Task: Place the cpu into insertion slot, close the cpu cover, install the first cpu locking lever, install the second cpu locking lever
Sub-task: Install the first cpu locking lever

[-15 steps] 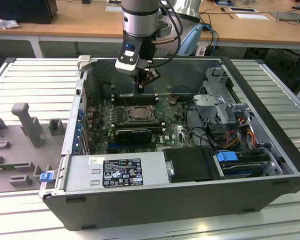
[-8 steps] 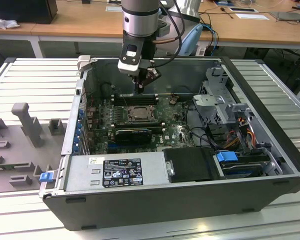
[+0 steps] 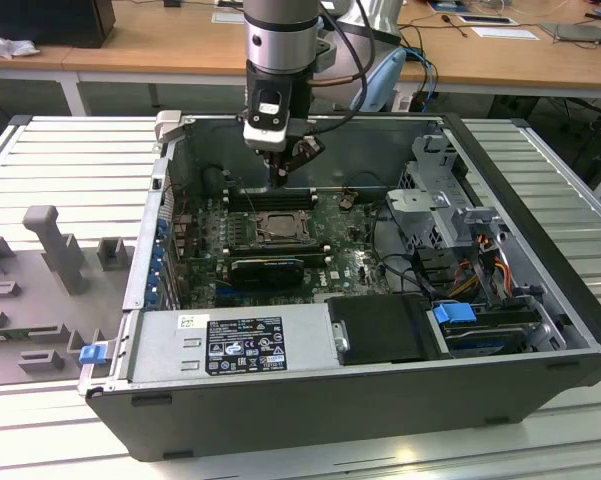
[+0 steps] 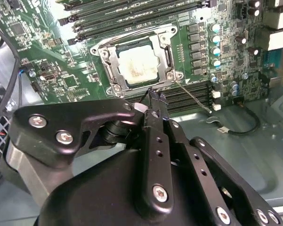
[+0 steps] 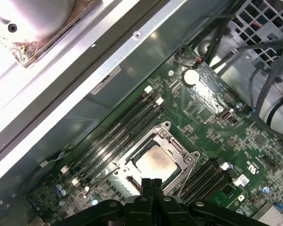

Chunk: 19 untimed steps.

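A ribbed, silvery metal worktable (image 3: 70, 160) fills the foreground of the exterior view, its slats running across under even, soft light. Grey moulded holders (image 3: 55, 245) stand on it at the exterior view's left. Behind it runs a long pale wooden desk (image 3: 160, 40) on white legs (image 3: 72, 95), with a dark box (image 3: 50, 20), crumpled white paper (image 3: 10, 45) and flat sheets (image 3: 505, 32).

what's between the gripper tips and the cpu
Just the metal edge of the cpu cover, which frames the cpu, in the second wrist view.
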Tool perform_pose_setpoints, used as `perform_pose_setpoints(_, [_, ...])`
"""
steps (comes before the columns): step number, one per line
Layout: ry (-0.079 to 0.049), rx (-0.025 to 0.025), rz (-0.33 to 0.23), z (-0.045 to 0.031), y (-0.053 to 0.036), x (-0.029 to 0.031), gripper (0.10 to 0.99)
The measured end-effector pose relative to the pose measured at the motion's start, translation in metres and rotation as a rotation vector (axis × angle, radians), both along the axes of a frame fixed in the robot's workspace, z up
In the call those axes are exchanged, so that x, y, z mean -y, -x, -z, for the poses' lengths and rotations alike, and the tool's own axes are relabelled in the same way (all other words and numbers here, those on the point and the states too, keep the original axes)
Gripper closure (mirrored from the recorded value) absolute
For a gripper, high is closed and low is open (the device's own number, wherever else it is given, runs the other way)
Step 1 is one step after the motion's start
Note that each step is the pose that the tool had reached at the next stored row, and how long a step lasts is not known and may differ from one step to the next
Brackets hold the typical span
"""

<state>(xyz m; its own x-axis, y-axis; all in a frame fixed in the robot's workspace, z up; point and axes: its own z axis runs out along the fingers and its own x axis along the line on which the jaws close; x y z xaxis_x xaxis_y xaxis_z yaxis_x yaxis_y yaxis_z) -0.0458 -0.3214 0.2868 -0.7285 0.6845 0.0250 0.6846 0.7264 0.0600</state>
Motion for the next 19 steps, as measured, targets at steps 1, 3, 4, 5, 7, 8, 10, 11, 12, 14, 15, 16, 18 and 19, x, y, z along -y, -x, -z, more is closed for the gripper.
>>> perform_pose_setpoints(1, [0.000, -0.0001, -0.010, 0.0000, 0.0000, 0.0000, 0.980])
perform_pose_setpoints(3, [0.000, 0.0000, -0.030, 0.0000, 0.0000, 0.0000, 0.980])
perform_pose_setpoints(4, [0.000, -0.0001, -0.045, 0.0000, 0.0000, 0.0000, 0.980])
perform_pose_setpoints(5, [0.000, -0.0001, -0.056, 0.0000, 0.0000, 0.0000, 0.980])
perform_pose_setpoints(7, [0.000, -0.0001, -0.077, 0.0000, 0.0000, 0.0000, 0.980])
perform_pose_setpoints(8, [0.000, -0.0001, -0.087, 0.0000, 0.0000, 0.0000, 0.980])
perform_pose_setpoints(10, [0.000, -0.0001, -0.108, -0.0001, 0.0000, 0.0000, 0.980])
perform_pose_setpoints(11, [0.000, 0.0000, -0.126, 0.0000, 0.0000, 0.0000, 0.980])
perform_pose_setpoints(12, [0.000, 0.0000, -0.139, 0.0000, 0.0000, 0.0000, 0.980])
perform_pose_setpoints(14, [0.000, 0.0000, -0.156, 0.0000, 0.0000, 0.0000, 0.980])
perform_pose_setpoints(15, [0.000, 0.0000, -0.166, 0.0000, 0.0000, 0.0000, 0.980])
perform_pose_setpoints(16, [0.000, 0.0000, -0.178, 0.0000, 0.0000, 0.0000, 0.980])
perform_pose_setpoints(18, [0.000, 0.0000, -0.201, 0.0000, 0.0000, 0.0000, 0.980])
perform_pose_setpoints(19, [0.000, 0.0000, -0.210, 0.0000, 0.0000, 0.0000, 0.980])
